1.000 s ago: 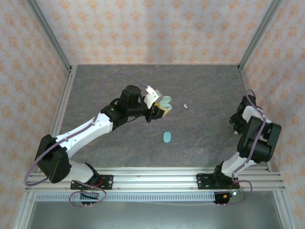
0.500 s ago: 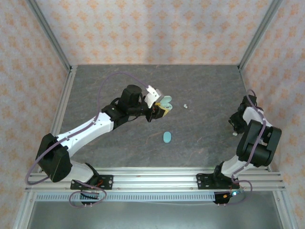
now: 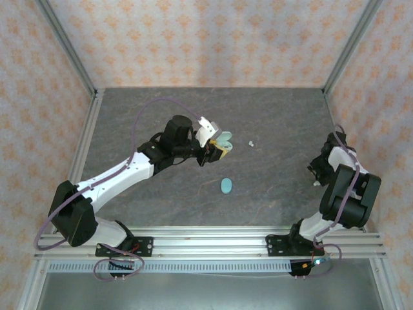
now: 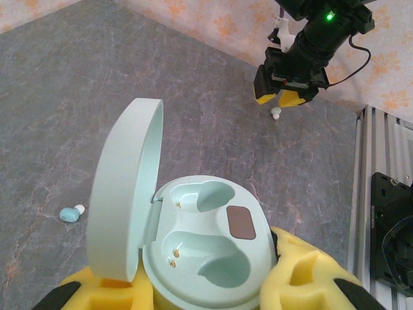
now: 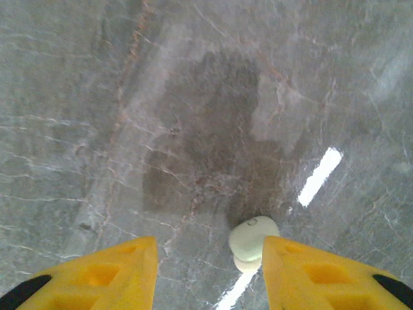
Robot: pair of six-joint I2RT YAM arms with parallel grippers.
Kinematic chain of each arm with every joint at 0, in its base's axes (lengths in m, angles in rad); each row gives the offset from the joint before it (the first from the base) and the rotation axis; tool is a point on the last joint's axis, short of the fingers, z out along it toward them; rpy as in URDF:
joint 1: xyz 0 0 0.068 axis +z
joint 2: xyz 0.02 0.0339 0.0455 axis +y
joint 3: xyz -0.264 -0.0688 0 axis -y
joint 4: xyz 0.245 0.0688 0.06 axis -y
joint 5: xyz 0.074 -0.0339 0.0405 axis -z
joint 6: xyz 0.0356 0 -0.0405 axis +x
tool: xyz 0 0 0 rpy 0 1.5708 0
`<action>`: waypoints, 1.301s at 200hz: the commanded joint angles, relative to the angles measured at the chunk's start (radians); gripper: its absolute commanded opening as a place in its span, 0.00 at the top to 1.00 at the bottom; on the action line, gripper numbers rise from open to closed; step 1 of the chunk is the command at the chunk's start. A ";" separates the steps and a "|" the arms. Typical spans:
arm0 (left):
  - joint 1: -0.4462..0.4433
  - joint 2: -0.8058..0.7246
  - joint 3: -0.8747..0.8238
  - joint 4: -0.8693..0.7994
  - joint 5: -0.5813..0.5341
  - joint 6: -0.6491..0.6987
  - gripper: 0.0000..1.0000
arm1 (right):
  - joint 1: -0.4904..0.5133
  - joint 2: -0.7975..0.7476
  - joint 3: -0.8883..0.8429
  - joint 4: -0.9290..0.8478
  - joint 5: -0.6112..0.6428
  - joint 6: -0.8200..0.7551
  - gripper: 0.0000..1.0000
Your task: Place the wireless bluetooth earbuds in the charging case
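The right gripper (image 5: 206, 258), spread wide, has been shifted toward 6 o'clock, framing an earbud (image 5: 253, 240) for picking. The open case (image 4: 206, 248) is clamped in the left gripper (image 4: 206, 287).

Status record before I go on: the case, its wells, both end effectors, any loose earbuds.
left end effector: shut on charging case
case lid: open
case wells: both empty
right end effector: open, fingers either side of white earbud lying on the table
blue earbud: loose on the table, apart from the held case
second case: closed, on the table
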 commanded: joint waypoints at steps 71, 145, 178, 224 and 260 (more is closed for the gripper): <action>-0.015 -0.022 0.034 -0.003 0.019 0.013 0.93 | -0.005 -0.061 -0.054 -0.019 0.025 0.039 0.52; -0.015 -0.043 0.023 -0.026 0.009 0.026 0.93 | -0.016 -0.012 -0.074 0.029 0.045 0.046 0.53; -0.016 -0.043 0.022 -0.026 0.007 0.024 0.93 | -0.039 -0.004 -0.068 0.034 0.055 0.030 0.54; -0.016 -0.039 0.020 -0.018 0.009 0.020 0.93 | -0.058 0.007 -0.076 0.056 0.021 0.008 0.61; -0.016 -0.041 0.019 -0.019 0.009 0.019 0.93 | -0.058 0.015 -0.094 0.067 -0.030 0.000 0.69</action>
